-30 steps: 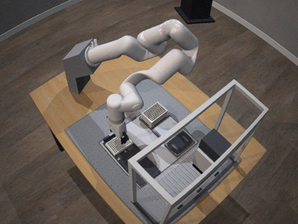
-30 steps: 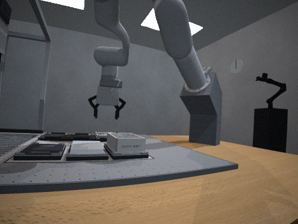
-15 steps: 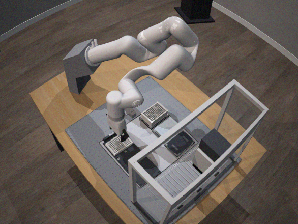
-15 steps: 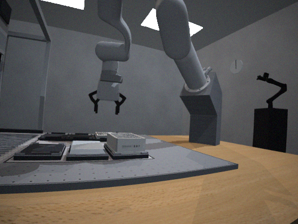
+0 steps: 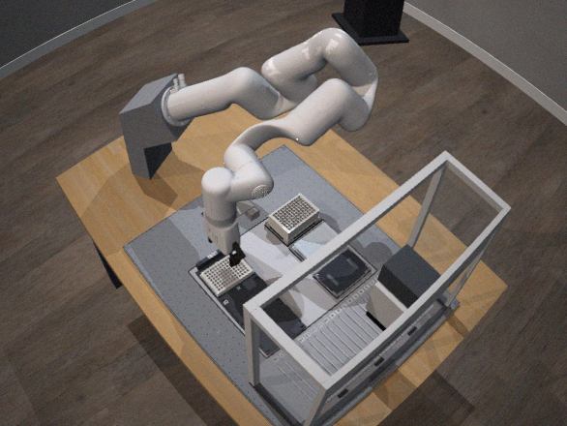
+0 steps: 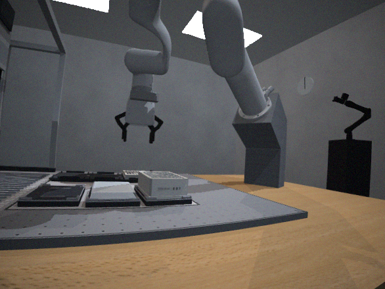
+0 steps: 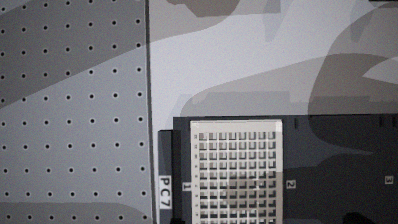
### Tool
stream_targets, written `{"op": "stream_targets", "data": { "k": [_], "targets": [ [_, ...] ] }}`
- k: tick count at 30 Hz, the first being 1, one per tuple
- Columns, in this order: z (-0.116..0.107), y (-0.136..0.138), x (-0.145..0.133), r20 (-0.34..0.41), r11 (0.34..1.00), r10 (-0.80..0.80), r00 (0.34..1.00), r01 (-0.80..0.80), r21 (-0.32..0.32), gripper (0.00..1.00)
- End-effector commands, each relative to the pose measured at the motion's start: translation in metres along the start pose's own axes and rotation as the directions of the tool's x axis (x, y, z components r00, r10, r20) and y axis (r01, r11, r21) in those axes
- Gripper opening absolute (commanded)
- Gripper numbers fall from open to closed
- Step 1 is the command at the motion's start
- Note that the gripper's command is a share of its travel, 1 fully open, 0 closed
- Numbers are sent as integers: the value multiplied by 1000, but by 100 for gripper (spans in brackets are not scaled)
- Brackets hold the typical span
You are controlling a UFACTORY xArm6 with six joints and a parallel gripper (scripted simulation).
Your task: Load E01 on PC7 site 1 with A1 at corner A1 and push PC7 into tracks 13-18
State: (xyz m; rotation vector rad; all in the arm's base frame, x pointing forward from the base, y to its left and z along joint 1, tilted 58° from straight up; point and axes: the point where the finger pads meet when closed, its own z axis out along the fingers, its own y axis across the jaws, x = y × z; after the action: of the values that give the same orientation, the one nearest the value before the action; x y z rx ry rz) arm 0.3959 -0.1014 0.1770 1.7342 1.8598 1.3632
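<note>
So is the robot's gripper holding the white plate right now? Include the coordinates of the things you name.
No, the gripper [image 5: 235, 257] [image 6: 138, 142] is open up in the air, and the white plate [image 5: 225, 275] [image 6: 129, 173] [image 7: 237, 172] sits on the black carrier [image 5: 285, 315] [image 6: 92, 177] [image 7: 340, 175] below it.

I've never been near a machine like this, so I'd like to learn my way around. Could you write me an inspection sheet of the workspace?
Surface: wooden table carrying a grey perforated board.
White 96-well plate: on the dark carrier's site 1, beside the PC7 label; exact seating cannot be told.
Dark carrier: outside the rails, not loaded.
Deep-well block: in its nest.
Pale plate: in the middle nest.
Third nest: no plate seen on it.
Clutter: nothing seen.
Pincer: open, holding nothing, above the board.
Cables: nothing seen.
Surroundings: wood-look floor, grey walls, a black pedestal bearing a small black arm.
</note>
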Motion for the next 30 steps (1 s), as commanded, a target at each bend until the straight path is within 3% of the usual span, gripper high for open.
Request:
{"op": "stream_targets", "data": {
  "k": [1, 7, 30],
  "targets": [
    [-1, 1, 0, 1, 1000, -1, 1000, 1, -1, 100],
    [-1, 1, 0, 1, 1000, -1, 1000, 1, -1, 100],
    [8, 76, 73, 1, 1000, -24, 1000, 24, -2, 100]
  ]
}}
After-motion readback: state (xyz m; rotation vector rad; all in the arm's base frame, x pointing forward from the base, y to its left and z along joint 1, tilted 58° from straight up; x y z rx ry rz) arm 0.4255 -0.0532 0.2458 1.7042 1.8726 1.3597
